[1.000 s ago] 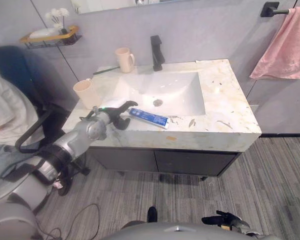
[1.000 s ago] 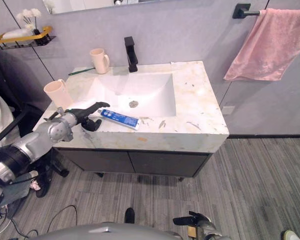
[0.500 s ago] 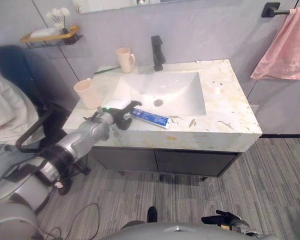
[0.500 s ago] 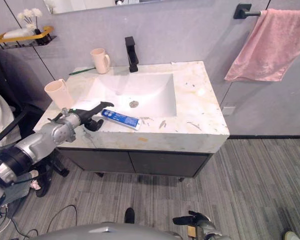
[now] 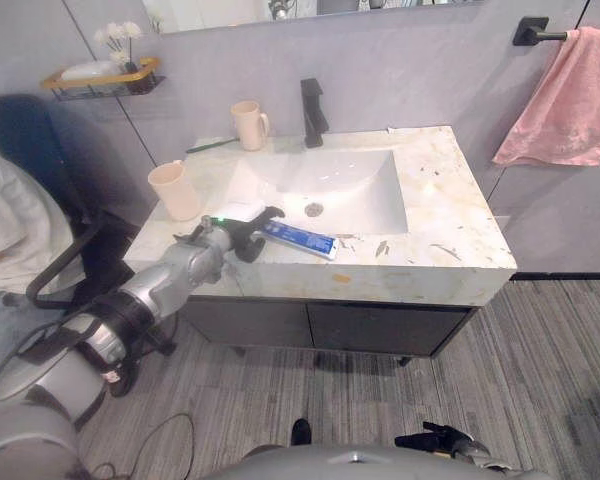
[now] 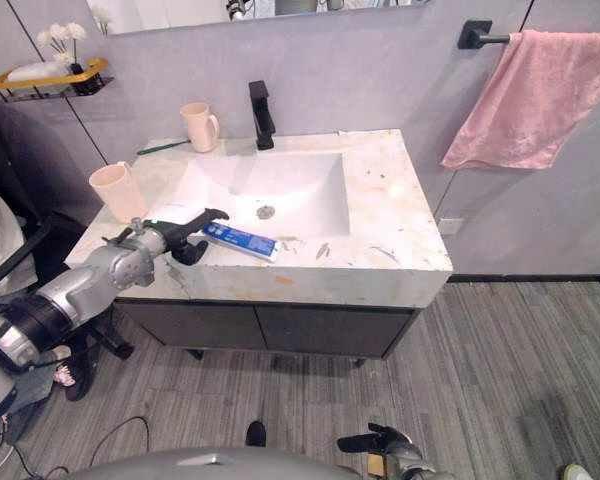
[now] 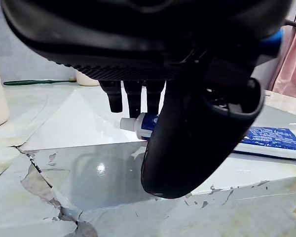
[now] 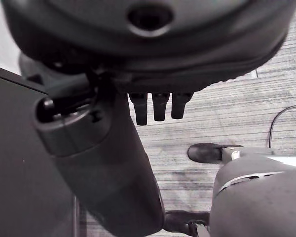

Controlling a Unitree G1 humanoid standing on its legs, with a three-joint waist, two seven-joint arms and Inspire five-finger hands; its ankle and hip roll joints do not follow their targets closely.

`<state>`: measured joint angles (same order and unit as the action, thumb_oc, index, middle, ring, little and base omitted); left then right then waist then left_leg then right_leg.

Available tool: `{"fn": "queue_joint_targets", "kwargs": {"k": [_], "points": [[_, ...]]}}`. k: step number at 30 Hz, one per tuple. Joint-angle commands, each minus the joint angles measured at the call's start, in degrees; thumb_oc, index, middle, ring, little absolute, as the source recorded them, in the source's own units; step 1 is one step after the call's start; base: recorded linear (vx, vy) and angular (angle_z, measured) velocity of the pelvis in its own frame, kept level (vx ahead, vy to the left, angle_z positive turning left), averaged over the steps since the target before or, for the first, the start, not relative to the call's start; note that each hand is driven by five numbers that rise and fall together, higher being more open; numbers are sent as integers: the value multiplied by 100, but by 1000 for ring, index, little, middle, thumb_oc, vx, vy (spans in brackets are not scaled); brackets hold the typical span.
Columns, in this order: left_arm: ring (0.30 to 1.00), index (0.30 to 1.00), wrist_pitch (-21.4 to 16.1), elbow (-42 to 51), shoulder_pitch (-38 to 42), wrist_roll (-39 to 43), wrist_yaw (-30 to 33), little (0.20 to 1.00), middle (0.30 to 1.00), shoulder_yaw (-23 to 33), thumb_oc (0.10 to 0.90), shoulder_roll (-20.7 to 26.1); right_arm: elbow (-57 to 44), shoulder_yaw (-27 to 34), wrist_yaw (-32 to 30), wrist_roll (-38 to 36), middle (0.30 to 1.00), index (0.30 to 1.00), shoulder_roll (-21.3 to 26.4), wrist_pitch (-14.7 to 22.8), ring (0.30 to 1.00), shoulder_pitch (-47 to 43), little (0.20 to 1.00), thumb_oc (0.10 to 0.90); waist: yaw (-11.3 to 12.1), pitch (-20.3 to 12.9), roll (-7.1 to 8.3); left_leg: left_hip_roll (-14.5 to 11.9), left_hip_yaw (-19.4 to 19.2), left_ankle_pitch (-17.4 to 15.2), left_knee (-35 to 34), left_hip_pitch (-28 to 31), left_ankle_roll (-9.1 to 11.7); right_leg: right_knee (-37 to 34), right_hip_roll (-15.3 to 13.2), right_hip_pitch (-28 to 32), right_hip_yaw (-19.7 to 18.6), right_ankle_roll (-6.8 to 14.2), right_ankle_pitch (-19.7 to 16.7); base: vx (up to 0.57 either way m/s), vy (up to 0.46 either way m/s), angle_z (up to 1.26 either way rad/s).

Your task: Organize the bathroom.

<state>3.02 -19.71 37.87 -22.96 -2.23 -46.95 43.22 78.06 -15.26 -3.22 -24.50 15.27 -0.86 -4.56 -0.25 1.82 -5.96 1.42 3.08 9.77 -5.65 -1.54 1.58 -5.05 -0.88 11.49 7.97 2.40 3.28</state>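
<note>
One left hand (image 5: 238, 232), fingers apart, just beside toothpaste tube (image 5: 298, 238) on counter (image 5: 450, 250)

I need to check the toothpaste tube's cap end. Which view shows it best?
The left wrist view: the toothpaste tube lies close, its white cap just past the left robot hand, whose thumb hides the tube's middle. Both eye views show the whole tube from afar on the counter's front edge.

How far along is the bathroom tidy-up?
Early. Nothing looks put away yet: the toothpaste tube lies flat on the countertop at the basin's front edge, and the green toothbrush lies loose beside the far cup. In hand: the left hand is open at the tube's cap end, not gripping. The right hand hangs open low by the floor. Left: grasp and stow both.
</note>
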Motion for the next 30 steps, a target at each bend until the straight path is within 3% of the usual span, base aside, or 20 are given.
{"fn": "queue_joint_targets", "kwargs": {"k": [1, 15, 23, 30], "points": [[300, 300, -132, -511, 753, -190, -74, 300, 300, 51, 400, -293, -73, -65, -74, 26, 900, 900, 60, 83, 900, -211, 900, 800, -64, 125, 121, 172, -97, -505, 65, 274, -96, 5, -49, -538, 114, 140, -502, 0, 0, 0], [300, 300, 20, -607, 657, -187, -57, 300, 300, 71, 400, -369, -80, -38, -110, 46, 900, 900, 80, 123, 900, -131, 900, 800, -112, 167, 119, 148, -135, -510, 65, 268, -100, 5, -63, -568, 105, 144, -512, 9, 4, -4], [300, 300, -98, -419, 564, 272, 299, 300, 300, 353, 400, -152, -269, -17, -133, 39, 900, 900, 180, 140, 900, -197, 900, 800, -7, 184, 156, 151, -63, -490, 65, 262, -85, 5, -44, -550, 111, 112, -507, -19, -1, 0], [300, 300, -118, -247, 544, 356, 215, 300, 300, 512, 400, 13, -222, 9, -91, 35, 900, 900, 236, 157, 900, -234, 900, 800, 136, 192, 188, 131, -17, -413, 65, 169, -39, 5, -18, -556, 173, 116, -511, -37, -20, 4]]}}
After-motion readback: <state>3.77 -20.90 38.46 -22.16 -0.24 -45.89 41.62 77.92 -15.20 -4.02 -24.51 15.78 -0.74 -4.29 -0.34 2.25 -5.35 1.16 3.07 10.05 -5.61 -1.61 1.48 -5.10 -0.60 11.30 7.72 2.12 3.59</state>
